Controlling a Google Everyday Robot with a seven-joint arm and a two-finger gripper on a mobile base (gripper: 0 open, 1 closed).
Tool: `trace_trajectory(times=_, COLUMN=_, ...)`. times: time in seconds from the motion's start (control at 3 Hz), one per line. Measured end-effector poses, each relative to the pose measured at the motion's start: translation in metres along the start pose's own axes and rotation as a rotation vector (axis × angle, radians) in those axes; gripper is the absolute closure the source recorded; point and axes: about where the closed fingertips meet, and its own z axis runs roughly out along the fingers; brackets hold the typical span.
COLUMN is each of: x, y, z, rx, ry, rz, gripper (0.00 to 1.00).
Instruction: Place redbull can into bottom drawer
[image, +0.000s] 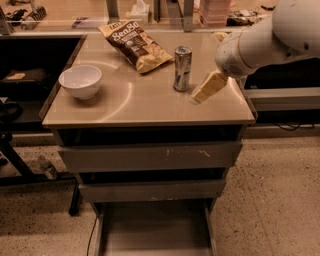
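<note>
The redbull can (182, 68) stands upright on the beige cabinet top (145, 102), right of centre. My gripper (207, 88) hangs from the white arm coming in from the upper right. It is just right of the can and slightly nearer to me, apart from it and holding nothing. The bottom drawer (155, 227) is pulled out at the foot of the cabinet, and its flat grey floor shows bare.
A white bowl (80, 81) sits at the left of the top. A brown chip bag (136, 44) lies at the back, behind the can. The scratched-front top drawer (150, 156) and the middle drawer (152, 190) are closed. Dark shelving stands on the left.
</note>
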Motion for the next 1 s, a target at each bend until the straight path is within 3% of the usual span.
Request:
trace_trajectory(times=0.67, x=-0.0111, y=-0.0103, z=0.0224, rx=0.096, ry=-0.009, rz=0.036, gripper=0.00)
trace_trajectory(times=1.0, x=-0.0114, y=-0.0103, z=0.0225, rx=0.096, ry=-0.010, rz=0.035, gripper=0.00)
